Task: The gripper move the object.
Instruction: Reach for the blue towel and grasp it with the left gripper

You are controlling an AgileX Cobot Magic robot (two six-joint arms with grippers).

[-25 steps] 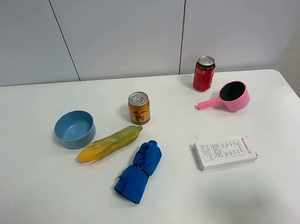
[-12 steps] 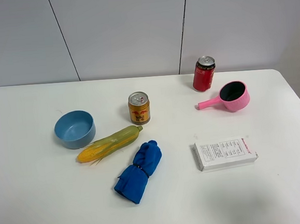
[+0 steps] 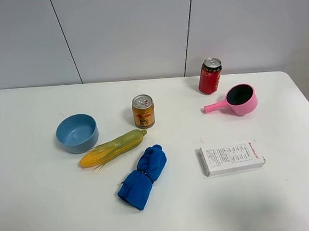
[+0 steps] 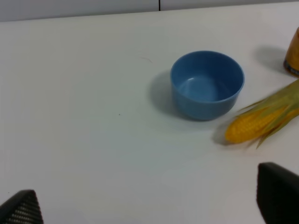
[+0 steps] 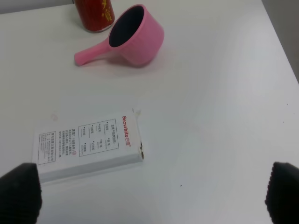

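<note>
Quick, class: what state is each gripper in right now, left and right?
Left gripper: open, fingers wide apart, holding nothing.
Right gripper: open, fingers wide apart, holding nothing.

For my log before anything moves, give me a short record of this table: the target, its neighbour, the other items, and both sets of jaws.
target: blue cloth bundle, lying on the table, untouched
nearest neighbour: corn cob, close by
left side: light-blue bowl, empty
middle: gold can, upright
right side: red can, pink scoop, white box
left jaws: apart, empty
right jaws: apart, empty
</note>
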